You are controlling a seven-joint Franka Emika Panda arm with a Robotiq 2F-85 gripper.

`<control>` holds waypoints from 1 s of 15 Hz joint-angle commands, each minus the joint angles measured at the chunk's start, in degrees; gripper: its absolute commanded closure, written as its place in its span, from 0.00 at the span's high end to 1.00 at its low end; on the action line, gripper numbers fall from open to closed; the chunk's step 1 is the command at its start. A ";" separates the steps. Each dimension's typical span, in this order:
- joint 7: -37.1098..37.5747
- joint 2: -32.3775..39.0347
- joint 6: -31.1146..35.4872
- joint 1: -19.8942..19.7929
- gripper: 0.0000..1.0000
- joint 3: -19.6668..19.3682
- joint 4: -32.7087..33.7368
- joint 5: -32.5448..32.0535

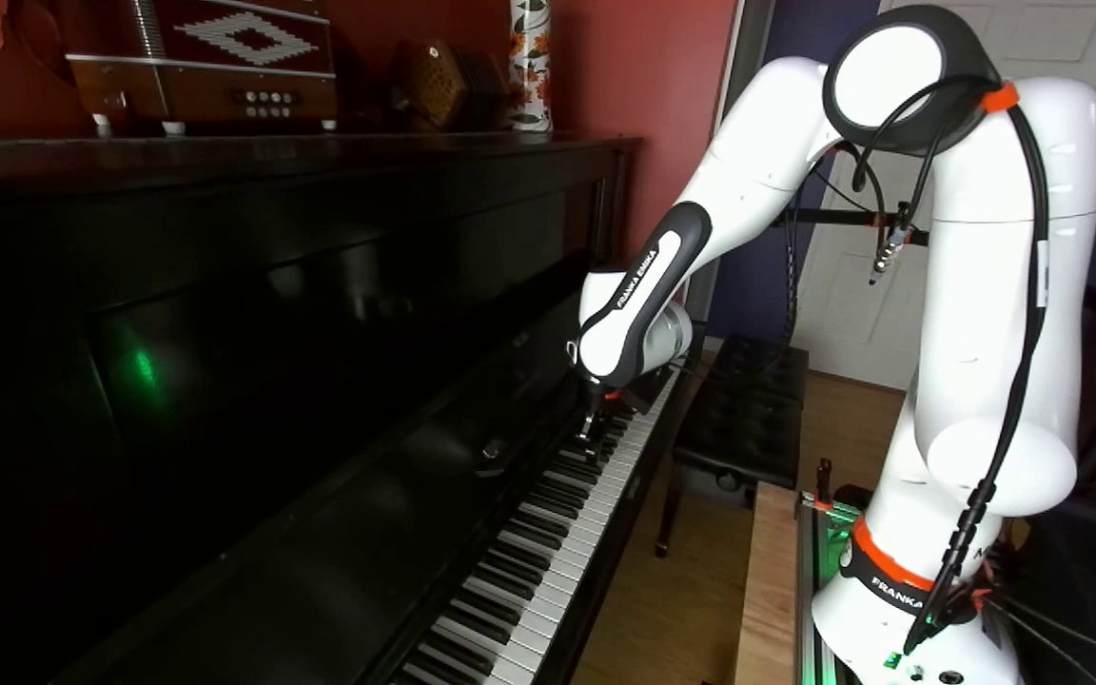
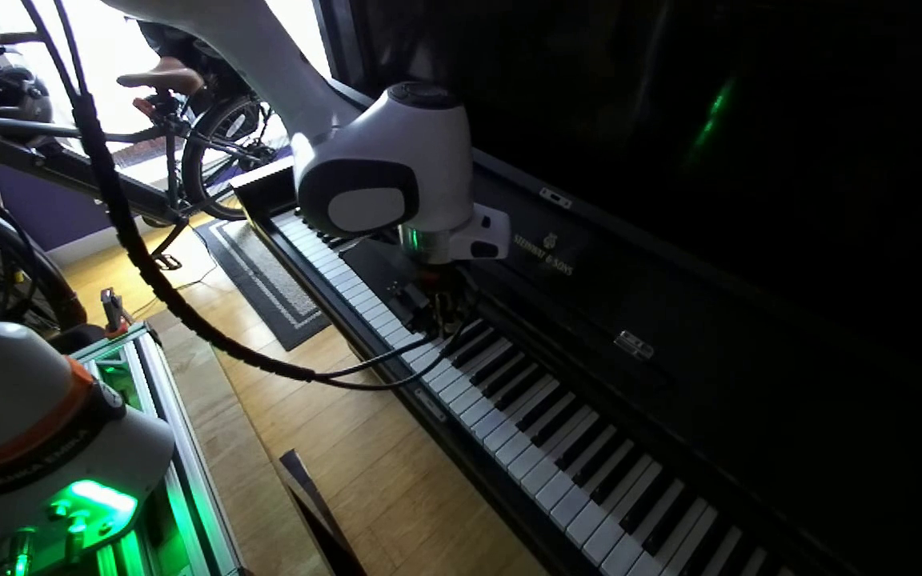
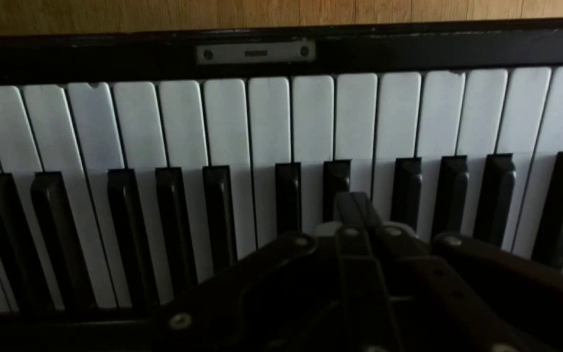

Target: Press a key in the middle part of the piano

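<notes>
The glossy black piano [image 1: 253, 381] shows in both exterior views, with its long row of keys [image 2: 557, 488] uncovered. My gripper [image 1: 590, 449] is pointed down over the key row. In an exterior view the gripper [image 2: 446, 316] is dark and partly hidden behind cables and its own body. In the wrist view the two fingertips [image 3: 358, 208] are pressed together with nothing between them. There they overlap the right side of a black key [image 3: 336, 176] and the white key beside it [image 3: 356, 117]. I cannot tell whether the fingertips touch a key.
The raised key lid [image 2: 581, 280] with metal hinges stands behind the keys. The piano's front rail [image 3: 384, 51] runs along the keys. A black bench [image 1: 748, 409] stands by the far end. A cable [image 2: 269, 364] hangs from the arm. A bicycle [image 2: 165, 144] stands behind.
</notes>
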 commanded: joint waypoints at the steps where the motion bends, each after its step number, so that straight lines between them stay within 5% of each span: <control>1: 0.05 3.47 2.71 -2.52 0.00 2.79 1.60 1.17; 15: 0.30 9.69 9.22 -7.61 0.00 8.98 4.21 0.62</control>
